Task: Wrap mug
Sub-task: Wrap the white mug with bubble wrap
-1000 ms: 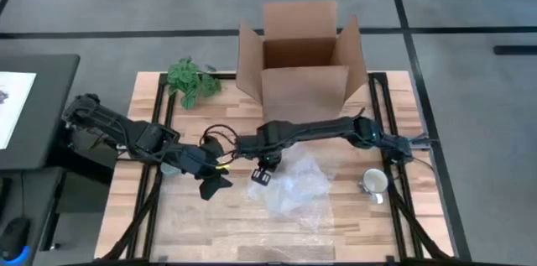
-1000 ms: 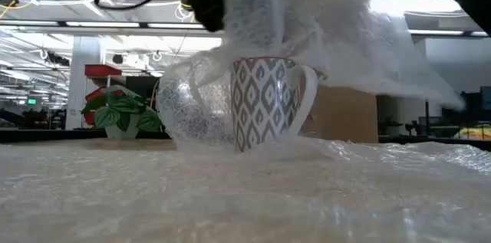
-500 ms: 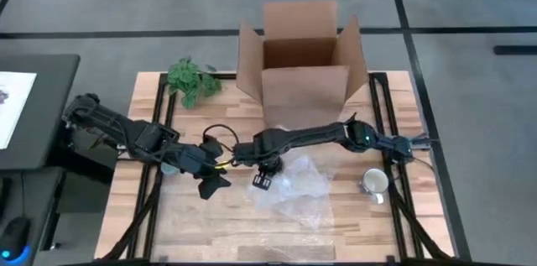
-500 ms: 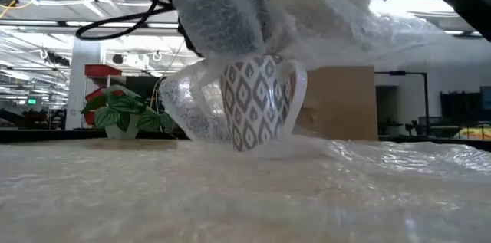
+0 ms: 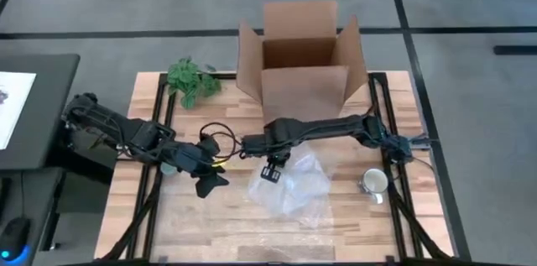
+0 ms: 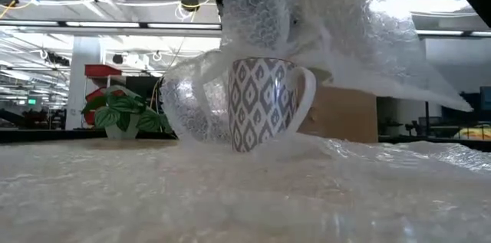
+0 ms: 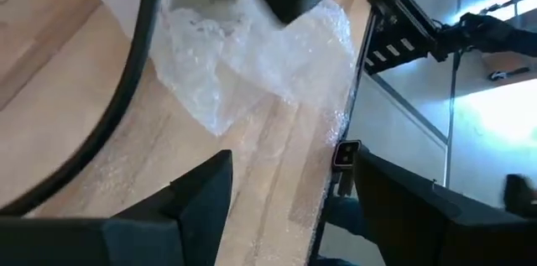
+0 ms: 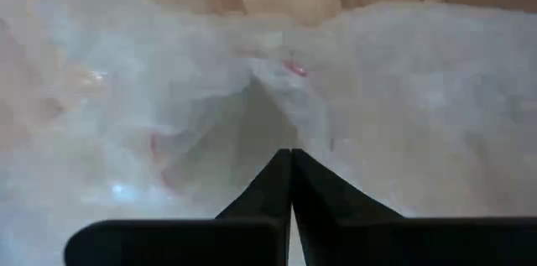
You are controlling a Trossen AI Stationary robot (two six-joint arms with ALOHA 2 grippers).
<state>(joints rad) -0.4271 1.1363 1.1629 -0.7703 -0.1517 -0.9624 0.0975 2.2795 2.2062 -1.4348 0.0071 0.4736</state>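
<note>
Wooden table [image 5: 193, 216], open cardboard box [image 5: 302, 69] at far edge, plant [image 5: 191, 81] far left. Right gripper [image 5: 273, 168] at centre, fingers pinched tight on bubble wrap [image 5: 289, 186], lifting it over patterned mug [image 6: 261, 105]. Left gripper [image 5: 204, 180] just left, fingers apart, holding nothing. Second mug [image 5: 374, 183] near right.

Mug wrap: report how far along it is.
Done: the mug stands on the bubble wrap. In hand: the right gripper, shut on the wrap, lifts a fold over the mug. The left gripper waits open. Left: the mug's front shows bare; nothing closed.
</note>
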